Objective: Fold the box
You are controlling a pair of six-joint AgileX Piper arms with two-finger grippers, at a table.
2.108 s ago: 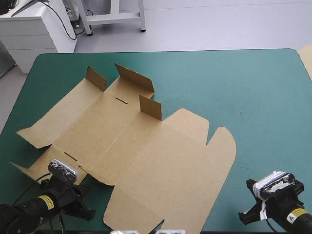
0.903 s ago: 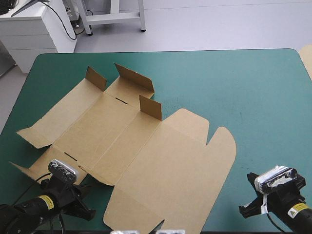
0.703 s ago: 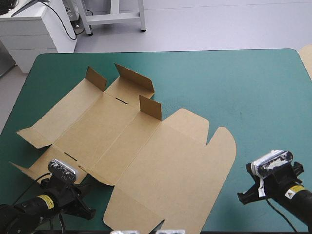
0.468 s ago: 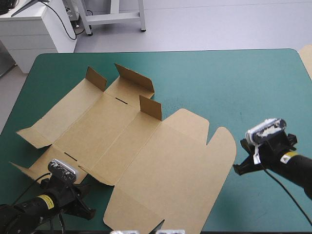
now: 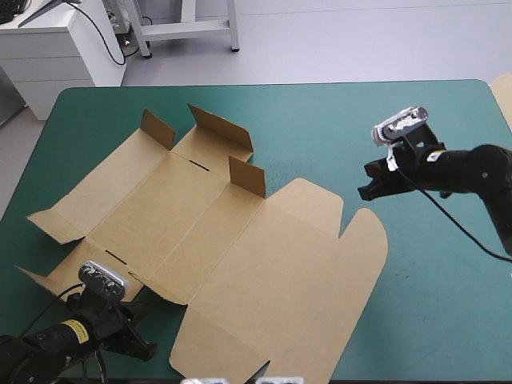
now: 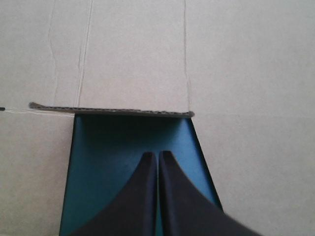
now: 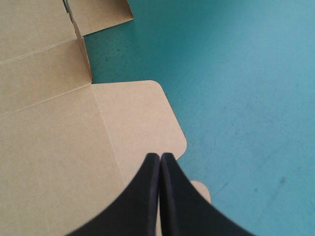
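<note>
Cover of teal-green shows bare under the left gripper, pinched to a point and empty, at 7 o'clock of the brown box. We see the box flat across the cover's 9 o'clock half, three small flaps raised at its 11 o'clock end. At its 2 o'clock the right gripper hovers above a rounded tab, pressed together, holding nothing.

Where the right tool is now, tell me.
In the high view the right tool hangs right of centre over the teal-green cover, shut, at the rounded right edge of the box.
</note>
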